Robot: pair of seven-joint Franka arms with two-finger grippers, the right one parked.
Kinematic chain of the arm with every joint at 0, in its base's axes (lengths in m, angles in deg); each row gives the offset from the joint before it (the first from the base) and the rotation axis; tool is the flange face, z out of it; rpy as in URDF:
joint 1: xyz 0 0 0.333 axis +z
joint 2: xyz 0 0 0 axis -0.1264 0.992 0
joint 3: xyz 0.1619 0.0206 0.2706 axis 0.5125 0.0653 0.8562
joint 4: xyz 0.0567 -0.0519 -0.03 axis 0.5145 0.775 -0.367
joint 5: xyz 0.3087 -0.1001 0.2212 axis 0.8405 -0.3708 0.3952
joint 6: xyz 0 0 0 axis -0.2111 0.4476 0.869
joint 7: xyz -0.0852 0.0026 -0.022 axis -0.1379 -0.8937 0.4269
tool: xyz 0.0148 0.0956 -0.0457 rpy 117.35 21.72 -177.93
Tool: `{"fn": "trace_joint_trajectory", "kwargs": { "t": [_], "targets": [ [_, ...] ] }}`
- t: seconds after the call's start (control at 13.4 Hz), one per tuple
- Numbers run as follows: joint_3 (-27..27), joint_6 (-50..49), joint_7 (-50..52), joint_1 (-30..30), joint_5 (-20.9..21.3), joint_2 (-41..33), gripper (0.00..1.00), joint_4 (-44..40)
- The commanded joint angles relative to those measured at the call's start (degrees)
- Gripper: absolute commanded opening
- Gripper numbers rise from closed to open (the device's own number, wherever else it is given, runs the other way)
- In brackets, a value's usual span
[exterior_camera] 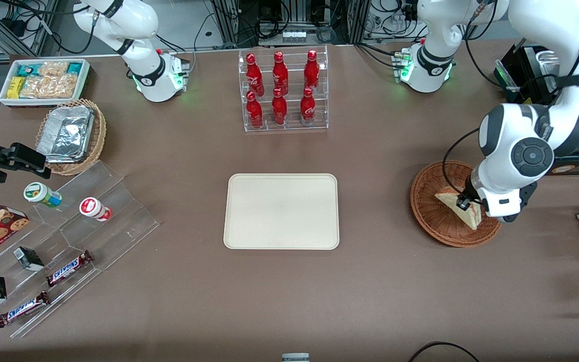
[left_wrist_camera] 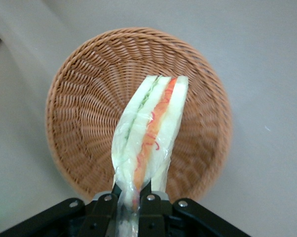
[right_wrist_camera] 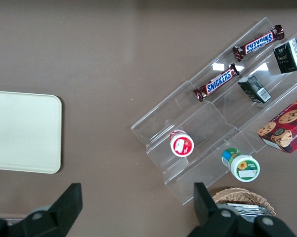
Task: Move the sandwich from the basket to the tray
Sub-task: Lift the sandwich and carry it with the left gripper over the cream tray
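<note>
The sandwich (exterior_camera: 463, 207) hangs over the basket (exterior_camera: 432, 211), pinched in the gripper (left_wrist_camera: 132, 197); the basket sits toward the working arm's end from the tray (exterior_camera: 282, 239). The bottle rack (exterior_camera: 284, 90) stands farther from the camera than the tray.

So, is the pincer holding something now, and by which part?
Yes. The left pincer, above the reddish-brown woven basket, grips the wrapped triangular white-bread sandwich at one narrow end.

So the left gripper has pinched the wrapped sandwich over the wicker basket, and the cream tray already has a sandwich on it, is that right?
Not quite: the tray holds nothing, as the front view shows. The rest stands: the left gripper is shut on the wrapped sandwich over the wicker basket.
</note>
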Motion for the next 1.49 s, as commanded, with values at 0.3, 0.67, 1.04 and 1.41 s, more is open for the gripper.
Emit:
{"fn": "trace_joint_trajectory", "kwargs": {
  "t": [0.3,0.67,1.04,1.41],
  "targets": [
    [0.1,-17.5,-3.5,-12.1,0.1,0.1,0.09,-20.5],
    [0.1,-16.5,-10.2,-21.4,-1.8,2.2,0.09,-21.7],
    [0.1,-9.3,-13.7,-26.5,-1.7,9.8,0.10,-21.6],
    [0.2,-1.6,-12.7,-31.0,-1.3,18.9,0.10,-23.4]
  ]
}}
